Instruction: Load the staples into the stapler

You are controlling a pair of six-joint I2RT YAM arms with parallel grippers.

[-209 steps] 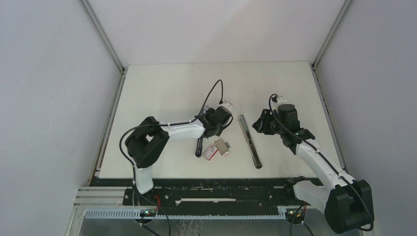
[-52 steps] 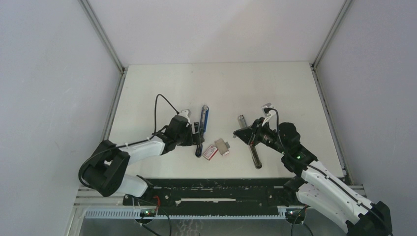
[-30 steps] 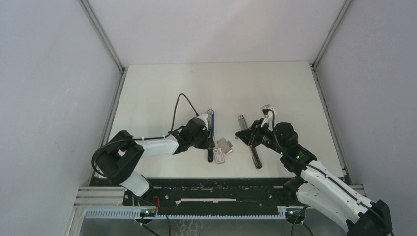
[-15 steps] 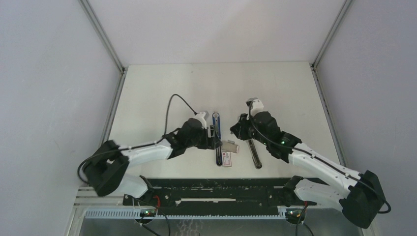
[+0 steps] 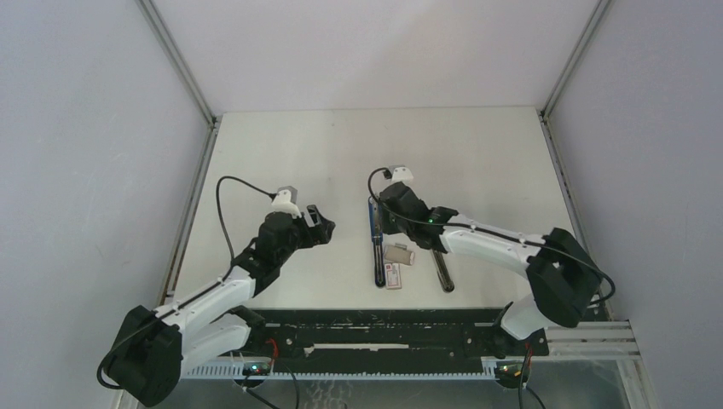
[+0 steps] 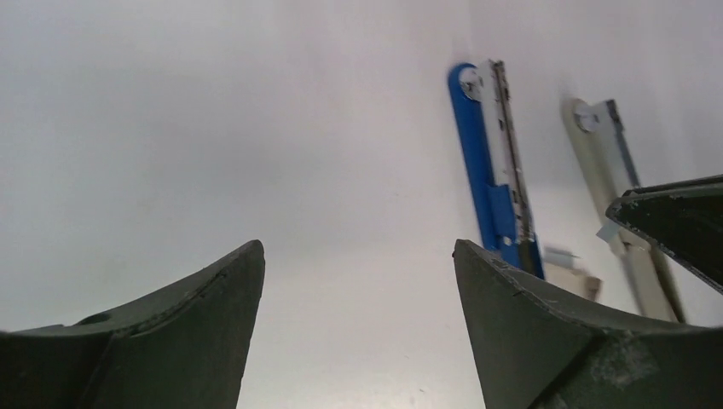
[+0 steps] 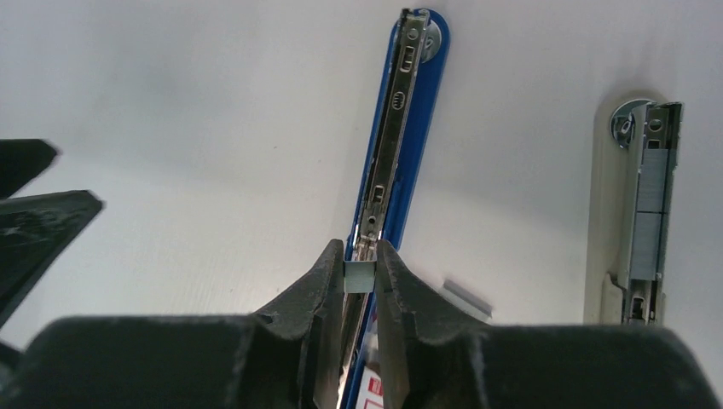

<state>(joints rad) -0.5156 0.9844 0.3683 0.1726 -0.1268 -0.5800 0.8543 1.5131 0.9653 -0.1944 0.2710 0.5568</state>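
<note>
Both arms sit in new spots compared with a moment ago: the left arm is now back toward 9 o'clock, away from the blue stapler (image 7: 401, 145), and the right arm reaches across and is over it. The left gripper (image 5: 319, 221) is wide open and holds nothing. The right gripper (image 7: 359, 256) is pinched on a small silver staple strip (image 7: 359, 278) and holds it right over the metal track of the blue stapler. That stapler lies opened flat on the white table (image 5: 281, 145), with its ends at 12 and 6 o'clock. A pale stapler (image 7: 635, 230) lies beside it at 3 o'clock, also open, with grey staples in its track. The red-and-white box (image 5: 392, 276) lies near the 6 o'clock end of the blue stapler, between the two staplers. The grey tray (image 5: 398, 254) sits just at 12 o'clock of the box.
</note>
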